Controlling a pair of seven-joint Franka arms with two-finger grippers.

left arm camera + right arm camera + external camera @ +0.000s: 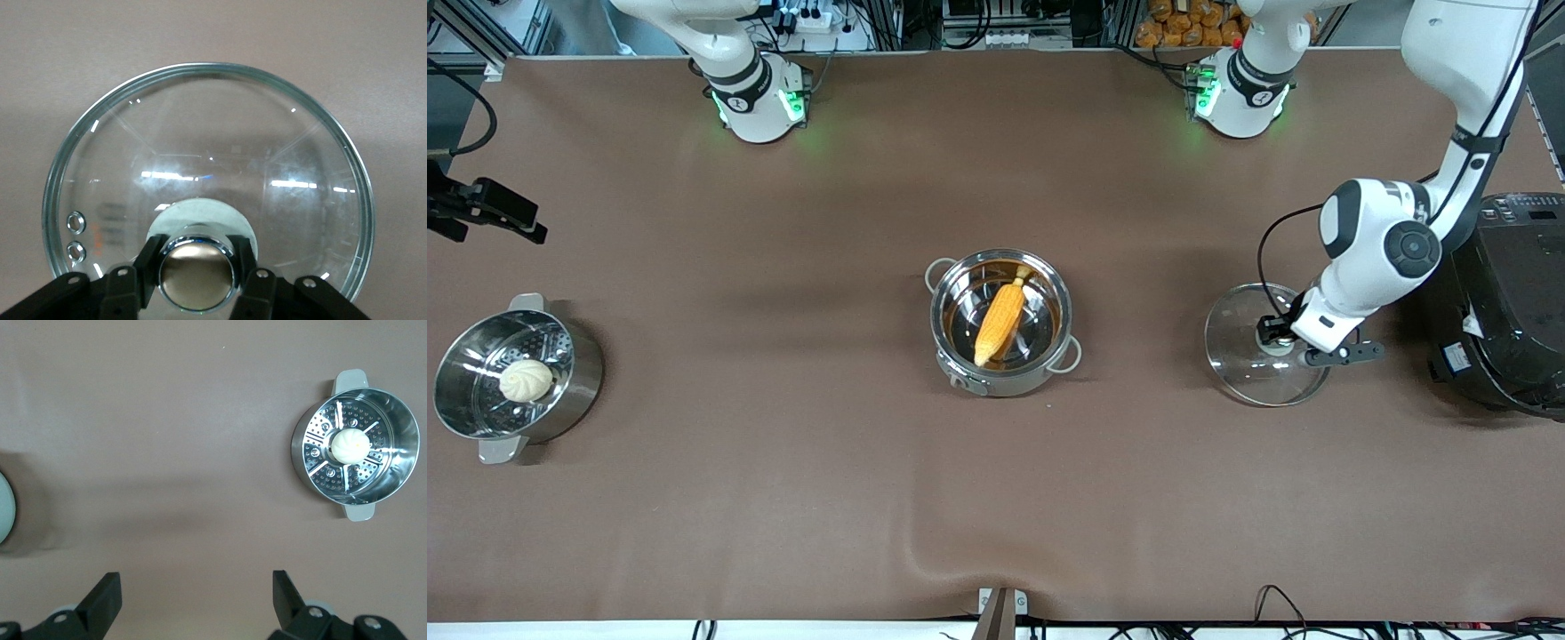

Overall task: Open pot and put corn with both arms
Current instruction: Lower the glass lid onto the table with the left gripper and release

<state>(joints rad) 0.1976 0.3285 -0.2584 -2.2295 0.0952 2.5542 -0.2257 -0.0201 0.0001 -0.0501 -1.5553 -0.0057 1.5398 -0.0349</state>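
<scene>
Corn lies slantwise inside the pot, which sits uncovered at the middle of the table in the front view; by my reading both halves of the task are met, and only setting down the lid is left. The lid is held just over the table toward the left arm's end, well apart from the pot, presumably brought there to leave the pot's mouth free. The left gripper is down on its knob, and the arm hides part of the lid's rim. A black cooker stands at that table edge, cut off by the frame. The right gripper shows at the opposite edge, partly out of frame, above the steamer with its bun; this arm is still moving.

Left wrist view: the fingers are clamped on the knob from both sides. How high the lid is over the table cannot be told here.

Right wrist view: the right gripper's fingers stand wide apart with nothing between them, over bare table. The steamer and bun show farther off. A pale curved edge at the frame's border is too cut off to name.
</scene>
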